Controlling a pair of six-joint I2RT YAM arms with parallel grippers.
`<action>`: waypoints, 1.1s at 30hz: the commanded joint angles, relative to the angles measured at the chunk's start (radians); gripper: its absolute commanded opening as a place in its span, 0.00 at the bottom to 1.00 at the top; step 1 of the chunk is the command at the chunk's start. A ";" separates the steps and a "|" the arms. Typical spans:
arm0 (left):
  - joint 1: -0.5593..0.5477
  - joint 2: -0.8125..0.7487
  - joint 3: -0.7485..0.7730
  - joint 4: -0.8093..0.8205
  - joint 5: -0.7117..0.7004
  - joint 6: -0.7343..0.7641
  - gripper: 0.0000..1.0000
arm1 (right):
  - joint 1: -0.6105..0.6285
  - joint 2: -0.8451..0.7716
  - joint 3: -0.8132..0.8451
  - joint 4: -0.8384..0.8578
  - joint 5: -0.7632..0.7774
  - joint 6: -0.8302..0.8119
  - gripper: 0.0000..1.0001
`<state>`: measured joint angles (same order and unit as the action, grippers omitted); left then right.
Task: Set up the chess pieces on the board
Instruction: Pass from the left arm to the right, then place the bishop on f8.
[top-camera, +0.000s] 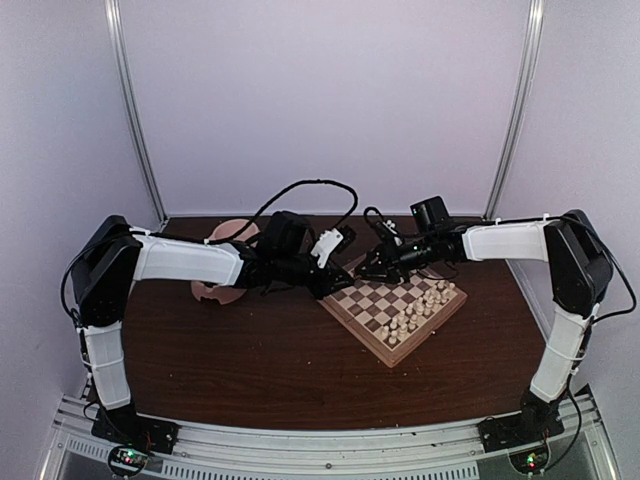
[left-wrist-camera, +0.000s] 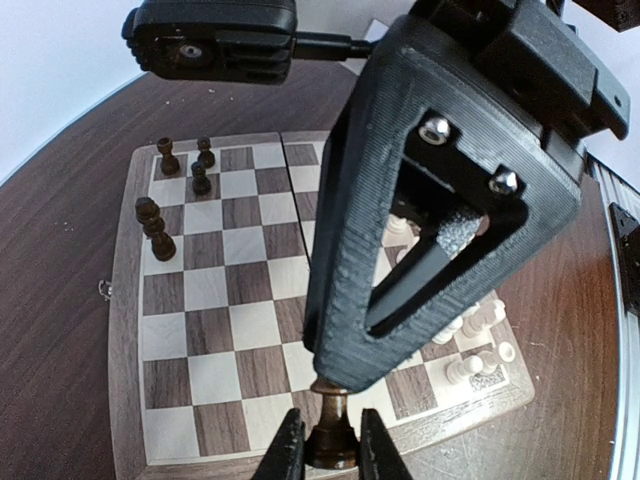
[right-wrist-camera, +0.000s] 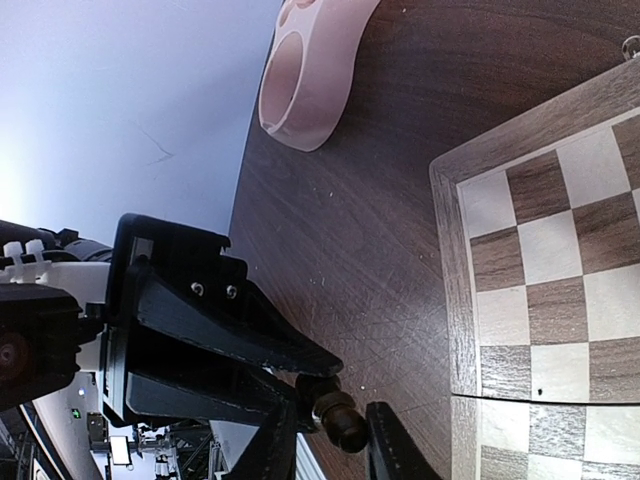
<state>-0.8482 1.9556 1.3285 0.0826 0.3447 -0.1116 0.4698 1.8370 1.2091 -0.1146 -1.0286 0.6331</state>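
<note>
Left gripper (left-wrist-camera: 331, 447) pinches a dark chess piece (left-wrist-camera: 331, 408) at frame bottom; right gripper (right-wrist-camera: 335, 425) brackets it narrowly (contact unclear). Release left only once right holds firmly.

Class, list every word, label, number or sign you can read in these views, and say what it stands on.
No legible text in any view.
chessboard: no print shows.
pink double bowl: no print shows.
circuit board at the left arm's base: too small to read.
</note>
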 joint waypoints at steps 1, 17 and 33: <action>-0.002 -0.043 -0.017 0.070 0.004 -0.008 0.11 | 0.011 0.018 0.001 0.003 -0.022 -0.018 0.25; -0.002 -0.056 -0.037 0.064 -0.023 -0.004 0.44 | 0.006 -0.005 0.052 -0.158 0.054 -0.131 0.04; -0.002 -0.257 -0.123 -0.022 -0.127 0.020 0.77 | 0.004 -0.080 0.199 -0.516 0.459 -0.404 0.04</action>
<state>-0.8482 1.7649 1.2282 0.0799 0.2642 -0.1093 0.4736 1.8084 1.3727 -0.5667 -0.6884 0.2878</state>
